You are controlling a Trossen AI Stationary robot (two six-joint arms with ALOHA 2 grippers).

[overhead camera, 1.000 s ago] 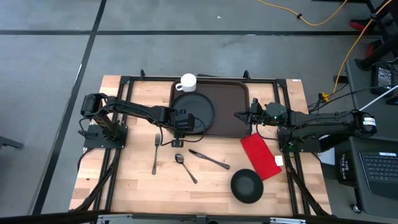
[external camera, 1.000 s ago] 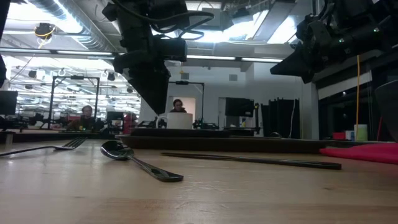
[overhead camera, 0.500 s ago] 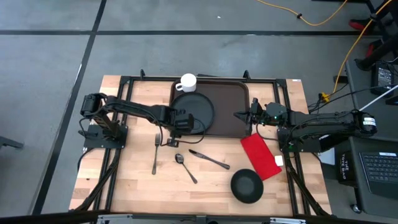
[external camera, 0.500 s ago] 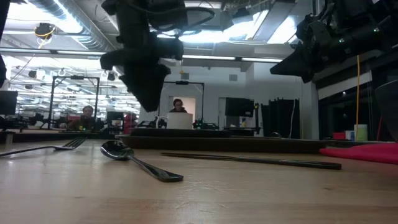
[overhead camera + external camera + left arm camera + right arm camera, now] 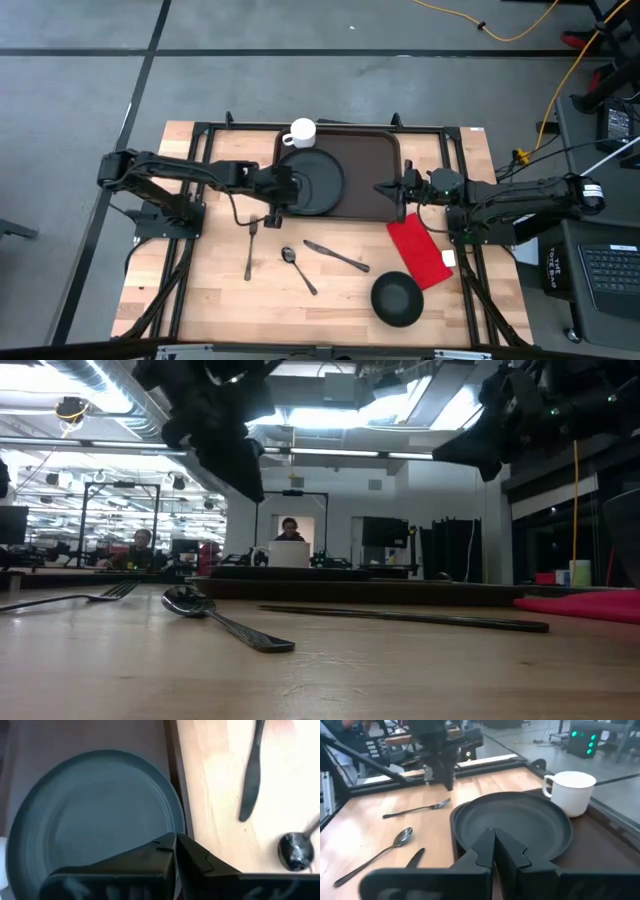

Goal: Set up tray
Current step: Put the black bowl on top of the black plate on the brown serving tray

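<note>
The dark brown tray [image 5: 365, 170] lies at the table's far middle. A round black plate [image 5: 312, 180] lies flat in its left part, and a white mug [image 5: 300, 132] stands at its far left corner. My left gripper [image 5: 287, 200] is shut and empty, raised above the plate's near left rim [image 5: 175, 837]. It shows high in the low view [image 5: 245, 475]. My right gripper [image 5: 381, 187] is shut and empty, raised over the tray's right part [image 5: 494, 832], pointing toward the plate [image 5: 515, 827].
On the bare wood near the tray lie a fork [image 5: 249, 248], a spoon [image 5: 298, 268] and a knife [image 5: 337, 256]. A red napkin [image 5: 420, 250] lies at the right, and a black bowl [image 5: 397, 298] sits near the front edge.
My left gripper has risen and closed. The plate, the mug and the cutlery have stayed where they were.
</note>
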